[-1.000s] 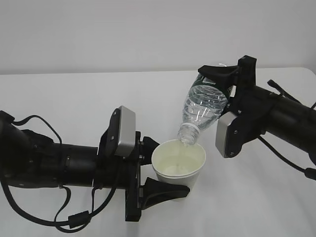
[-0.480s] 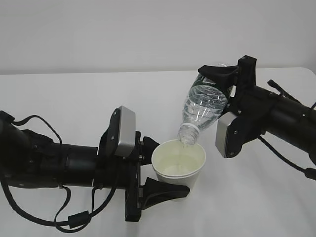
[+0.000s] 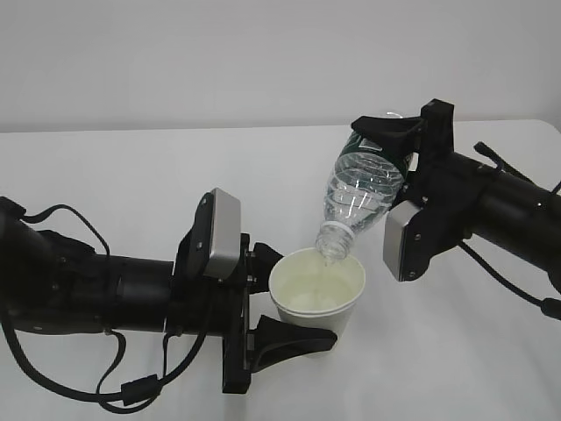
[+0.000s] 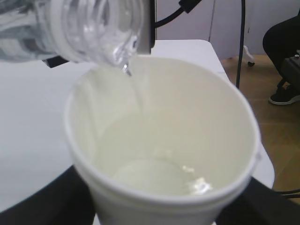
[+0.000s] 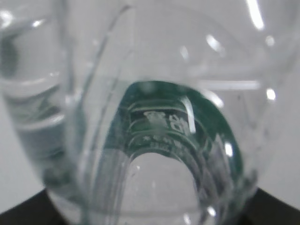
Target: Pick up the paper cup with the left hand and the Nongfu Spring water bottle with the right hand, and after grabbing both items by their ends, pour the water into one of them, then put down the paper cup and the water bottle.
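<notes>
The bottle (image 3: pixel 361 189) hangs neck-down over the cup (image 3: pixel 316 294), its mouth just above the far part of the rim, and a thin stream of water (image 4: pixel 137 91) runs down the inner wall to a shallow pool at the bottom. The likeliest spill, as I judge it, comes from that off-centre mouth: a small drift of either arm toward the rim would send the stream over the lip onto the counter (image 3: pixel 131 175). A steeper tilt could make the flow gulp and splash. The cup is thin paper, so a harder squeeze might buckle it.

The left claw (image 3: pixel 289 303) is pinching the cup low on its body, fingers set about as wide as the cup, holding it upright and raised just above the counter. The right claw (image 3: pixel 386 145) is clamped on the bottle's base end, its fingers set to the bottle's width; the right wrist view shows only the clear base and green label pressed close to the lens
</notes>
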Tool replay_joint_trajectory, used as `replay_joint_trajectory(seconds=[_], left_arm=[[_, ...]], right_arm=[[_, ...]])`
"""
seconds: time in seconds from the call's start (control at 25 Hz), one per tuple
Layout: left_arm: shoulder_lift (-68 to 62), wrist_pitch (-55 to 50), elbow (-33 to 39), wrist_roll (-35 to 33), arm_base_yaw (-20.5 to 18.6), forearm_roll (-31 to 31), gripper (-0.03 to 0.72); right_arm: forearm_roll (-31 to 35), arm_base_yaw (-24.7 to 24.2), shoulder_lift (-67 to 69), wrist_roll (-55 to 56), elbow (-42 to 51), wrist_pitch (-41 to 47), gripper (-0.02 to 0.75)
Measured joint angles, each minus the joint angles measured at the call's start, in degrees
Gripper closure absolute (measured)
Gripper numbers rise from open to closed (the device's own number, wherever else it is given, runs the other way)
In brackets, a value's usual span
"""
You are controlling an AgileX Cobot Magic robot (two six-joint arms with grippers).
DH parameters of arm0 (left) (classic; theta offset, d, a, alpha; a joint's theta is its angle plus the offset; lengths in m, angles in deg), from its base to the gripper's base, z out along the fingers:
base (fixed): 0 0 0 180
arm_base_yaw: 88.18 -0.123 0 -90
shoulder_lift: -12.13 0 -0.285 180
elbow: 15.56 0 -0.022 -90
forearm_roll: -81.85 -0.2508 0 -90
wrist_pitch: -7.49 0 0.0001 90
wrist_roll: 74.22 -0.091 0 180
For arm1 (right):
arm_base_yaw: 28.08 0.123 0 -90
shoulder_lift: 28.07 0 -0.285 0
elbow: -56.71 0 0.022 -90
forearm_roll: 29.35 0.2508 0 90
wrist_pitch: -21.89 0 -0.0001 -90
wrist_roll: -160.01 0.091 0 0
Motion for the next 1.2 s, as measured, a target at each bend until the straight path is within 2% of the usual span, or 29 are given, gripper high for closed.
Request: replay_joint_trajectory(seconds=[1.2], left_arm=[[0.0,0.0,0.0,0.0,0.0,0.0,0.207]], right_arm=[[0.0,0.0,0.0,-0.3,0.0,0.0,0.309]])
